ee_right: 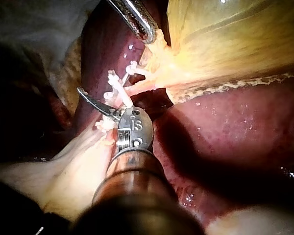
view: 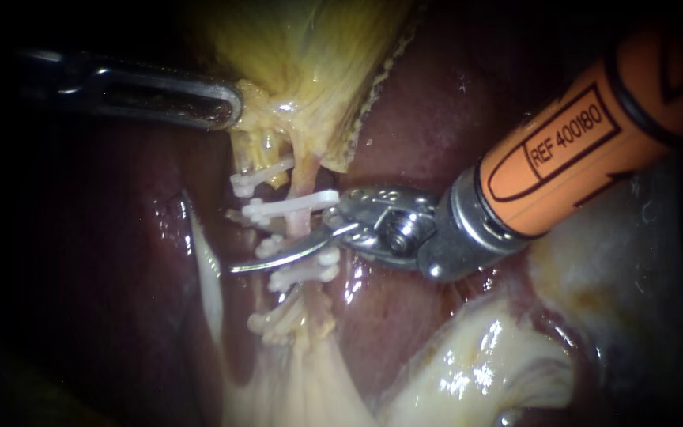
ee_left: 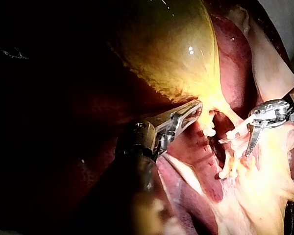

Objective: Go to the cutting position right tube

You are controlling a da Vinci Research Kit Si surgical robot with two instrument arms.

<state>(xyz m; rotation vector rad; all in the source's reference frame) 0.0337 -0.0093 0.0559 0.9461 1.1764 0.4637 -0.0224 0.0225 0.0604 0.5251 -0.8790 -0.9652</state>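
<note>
Two tubes run down from the neck of the yellow gallbladder (view: 310, 55), each carrying white clips. The right tube (view: 300, 225) has a clip (view: 290, 207) above and a clip (view: 306, 274) below a bare stretch. My right instrument (view: 278, 245), with an orange shaft and curved blades, is open at that stretch. One blade crosses in front of the tube; the other is hidden behind it. The left tube (view: 262, 154) has its own clip (view: 258, 180). My left instrument (view: 227, 107) is shut on the gallbladder's neck, also shown in the left wrist view (ee_left: 188, 115).
Dark red liver (view: 420, 119) lies behind and to both sides. Pale fatty tissue (view: 476, 364) sits under the right instrument's shaft. A pale strip of membrane (view: 207, 277) hangs just left of the clipped tubes.
</note>
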